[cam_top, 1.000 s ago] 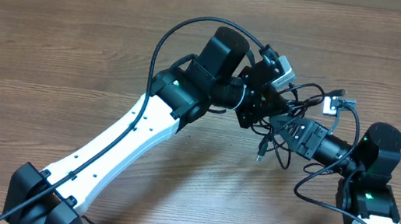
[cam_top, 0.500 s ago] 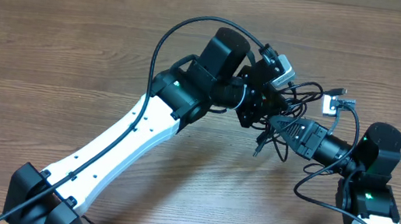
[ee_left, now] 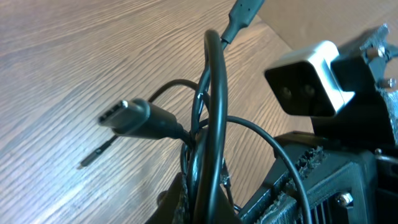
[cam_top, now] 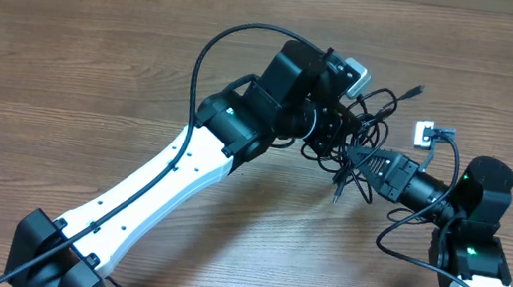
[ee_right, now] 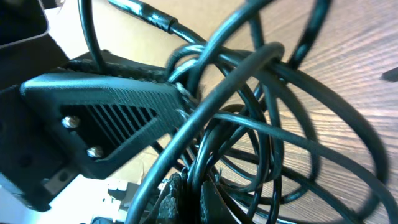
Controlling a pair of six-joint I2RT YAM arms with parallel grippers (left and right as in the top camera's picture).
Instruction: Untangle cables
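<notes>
Left end effector pinched cables tight. Right end effector, just beside it, pinched same bunch tight. USB plug poked out ahead of left end effector, over desk.

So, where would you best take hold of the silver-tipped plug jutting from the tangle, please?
Probably the plug by its black body behind the silver tip, from the table side: it juts clear there, while its cord dives into the knotted cables.

The cables hid the fingertips of the left gripper and right gripper; their loops ran off both wrist views' edges.
</notes>
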